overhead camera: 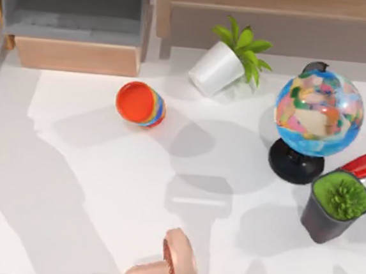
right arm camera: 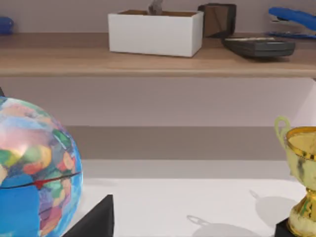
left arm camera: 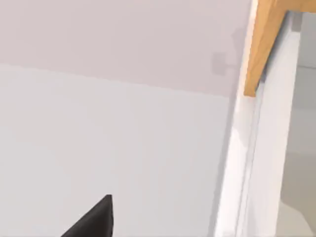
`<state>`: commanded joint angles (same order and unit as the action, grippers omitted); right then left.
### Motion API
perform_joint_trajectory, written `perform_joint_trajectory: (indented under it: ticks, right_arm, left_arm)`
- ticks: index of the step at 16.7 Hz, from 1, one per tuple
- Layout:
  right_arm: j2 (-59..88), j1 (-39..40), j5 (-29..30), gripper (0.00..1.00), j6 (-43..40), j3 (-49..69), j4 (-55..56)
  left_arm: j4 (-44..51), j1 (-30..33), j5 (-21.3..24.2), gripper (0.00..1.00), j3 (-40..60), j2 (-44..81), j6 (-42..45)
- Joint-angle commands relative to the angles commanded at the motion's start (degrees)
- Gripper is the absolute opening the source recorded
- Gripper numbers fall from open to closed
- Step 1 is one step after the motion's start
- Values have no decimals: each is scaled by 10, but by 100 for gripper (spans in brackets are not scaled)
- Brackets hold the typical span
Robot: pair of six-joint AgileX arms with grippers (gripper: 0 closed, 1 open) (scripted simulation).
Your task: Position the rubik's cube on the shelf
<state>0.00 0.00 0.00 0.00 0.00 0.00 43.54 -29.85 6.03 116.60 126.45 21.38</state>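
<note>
Here the shelf [right arm camera: 148, 64] runs along the back of the counter [overhead camera: 101, 187], carrying a white box [right arm camera: 155, 32], a calculator [right arm camera: 259, 46] and a blue stapler [right arm camera: 294, 19]. Below it stand a globe [overhead camera: 318, 112] and a gold trophy [right arm camera: 301, 182]. Whether either pincer is open or closed, I cannot tell.

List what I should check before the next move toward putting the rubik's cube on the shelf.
1. Where the rubik's cube is: cannot tell.
2. Bare room on the shelf beside the white box: ok.
3. Right wrist camera faces the shelf: ok.
4. Approach free of the globe: not ok; it stands close and could probably get bumped.
5. Gold trophy upright: ok.
</note>
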Motion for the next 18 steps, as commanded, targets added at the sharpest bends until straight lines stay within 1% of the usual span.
perform_joint_trajectory:
  ticks: [4,6,8,10,14,18]
  right_arm:
    - [0,0,0,100,0,0,0]
    - [0,0,0,100,0,0,0]
    - [0,0,0,100,0,0,0]
    - [0,0,0,100,0,0,0]
    - [0,0,0,100,0,0,0]
    - [0,0,0,100,0,0,0]
  left_arm:
    - [184,65,-32,100,108,58,-111]
    - [251,89,-43,100,146,84,-152]
    - [296,106,-50,100,170,103,-180]
    - [318,115,-54,100,181,114,-194]
    - [319,115,-54,100,182,115,-195]
    - [296,114,-53,100,172,128,-194]
